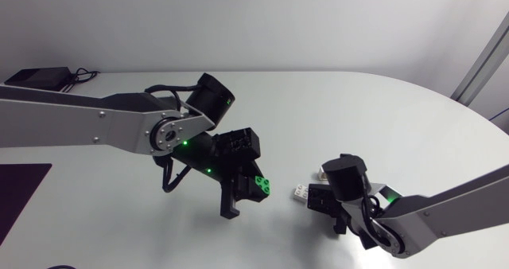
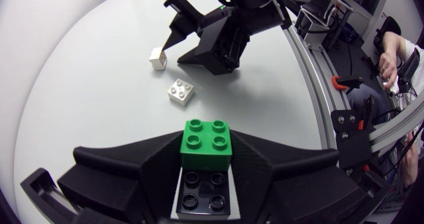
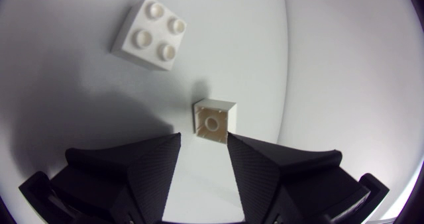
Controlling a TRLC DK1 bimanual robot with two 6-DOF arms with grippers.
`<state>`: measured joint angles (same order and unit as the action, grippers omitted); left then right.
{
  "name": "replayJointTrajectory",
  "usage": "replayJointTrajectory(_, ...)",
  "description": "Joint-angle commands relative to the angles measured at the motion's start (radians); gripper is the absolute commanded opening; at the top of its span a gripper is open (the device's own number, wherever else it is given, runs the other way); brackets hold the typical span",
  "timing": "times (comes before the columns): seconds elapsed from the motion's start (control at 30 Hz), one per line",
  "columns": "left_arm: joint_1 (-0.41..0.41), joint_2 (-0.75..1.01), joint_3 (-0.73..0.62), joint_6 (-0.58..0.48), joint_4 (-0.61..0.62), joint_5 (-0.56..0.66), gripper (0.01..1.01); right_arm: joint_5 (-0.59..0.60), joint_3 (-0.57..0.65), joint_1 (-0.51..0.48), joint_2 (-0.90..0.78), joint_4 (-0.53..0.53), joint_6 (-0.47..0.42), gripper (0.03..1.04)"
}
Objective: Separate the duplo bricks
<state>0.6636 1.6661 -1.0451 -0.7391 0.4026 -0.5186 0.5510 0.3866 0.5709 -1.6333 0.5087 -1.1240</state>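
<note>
While the left gripper (image 1: 243, 197) is clamped on a green-and-black stack (image 2: 204, 169), with the green brick (image 2: 206, 143) pressed onto the black brick (image 2: 202, 192) between its fingers, that pair looks to me like the part of the job not yet done. The two white bricks are already apart on the tabletop (image 1: 382, 118). One white brick (image 3: 149, 33) sits studs up. The other white brick (image 3: 213, 120) is tipped on its side, hollow face showing, just ahead of the right gripper (image 3: 203, 141), whose fingers stand spread with nothing between them.

The risk I see is in the pull. If the right gripper takes the green brick off-centre or tugs at an angle, the stack may twist in the left fingers and slip out whole rather than split. The tipped white brick lies so near the right fingertips that a careless lift or swing could knock it, perhaps against its neighbour. The two grippers are also close together, so a hasty approach could make fingers meet fingers instead of brick.

As for pose, the left arm reaches in from its side with the wrist bent, its gripper angled downward and toward the other arm and, as far as I can judge, held off the tabletop. The right arm comes in low from its own side, its gripper close to the surface and pointed at the white bricks.
</note>
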Motion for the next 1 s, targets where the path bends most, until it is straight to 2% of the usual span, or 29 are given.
replayJointTrajectory(0.0, 0.011, -0.019, 0.022, 0.02, -0.008, 0.002, 0.393, 0.01, -0.052, 0.007, 0.027, 0.008, -0.031, 0.71)
replayJointTrajectory(0.07, 0.013, -0.019, 0.022, 0.021, -0.008, 0.003, 0.393, 0.01, -0.081, 0.007, 0.087, -0.012, -0.033, 0.74)
replayJointTrajectory(0.17, 0.014, -0.019, 0.022, 0.021, -0.008, 0.005, 0.393, 0.007, -0.094, -0.002, 0.23, -0.111, -0.033, 0.74)
replayJointTrajectory(0.27, 0.018, -0.016, 0.02, 0.021, -0.008, 0.006, 0.393, -0.048, -0.035, -0.065, 0.383, -0.268, -0.03, 0.8)
replayJointTrajectory(0.3, 0.019, -0.012, 0.017, 0.023, -0.01, 0.006, 0.393, -0.083, 0.008, -0.097, 0.409, -0.34, -0.003, 0.82)
replayJointTrajectory(0.37, 0.025, -0.008, 0.017, 0.023, -0.01, 0.009, 0.393, -0.195, 0.143, -0.174, 0.405, -0.552, 0.119, 0.83)
replayJointTrajectory(0.5, 0.036, -0.005, 0.016, 0.032, -0.01, 0.012, 0.393, -0.385, 0.39, -0.295, 0.263, -0.835, 0.293, 0.83)
replayJointTrajectory(0.63, 0.037, -0.012, 0.017, 0.033, -0.01, 0.019, 0.393, -0.464, 0.632, -0.345, 0.089, -1.09, 0.501, 0.82)
replayJointTrajectory(0.8, 0.028, -0.034, 0.02, 0.035, -0.007, 0.019, 0.395, -0.503, 0.778, -0.305, -0.04, -1.266, 0.698, 0.82)
replayJointTrajectory(0.97, 0.022, -0.051, 0.033, 0.035, -0.005, 0.019, 0.397, -0.523, 0.865, -0.238, -0.145, -1.325, 0.846, 0.81)
